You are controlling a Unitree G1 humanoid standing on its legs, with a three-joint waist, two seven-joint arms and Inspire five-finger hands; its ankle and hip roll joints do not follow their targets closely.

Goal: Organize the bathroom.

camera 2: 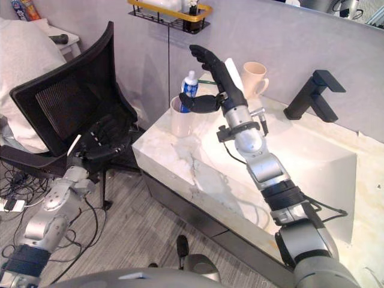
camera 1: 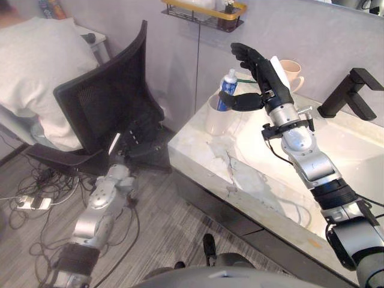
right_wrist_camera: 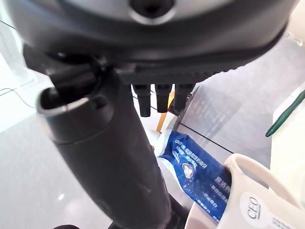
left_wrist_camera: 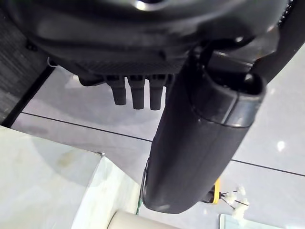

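Note:
A blue and white toothpaste tube [camera 1: 227, 89] stands upright in a white cup [camera 1: 216, 121] at the left corner of the marble counter [camera 1: 240, 174]. My right hand [camera 1: 259, 66] is raised just right of the cup, open, fingers straight and pointing up. Its thumb reaches sideways toward the tube; I cannot tell if it touches. The right wrist view shows the tube [right_wrist_camera: 196, 168] inside the cup's rim [right_wrist_camera: 248, 202] past the thumb. My left hand [camera 1: 141, 133] hangs low beside the counter, in front of a black chair, open and holding nothing.
A green toothbrush [right_wrist_camera: 286, 113] lies on the counter behind the cup. A beige mug [camera 1: 293, 73] and black faucet [camera 1: 351, 93] stand by the sink basin [camera 1: 348, 144]. A yellow wire shelf [camera 1: 204, 13] hangs on the wall. The black office chair [camera 1: 99, 99] stands left of the counter.

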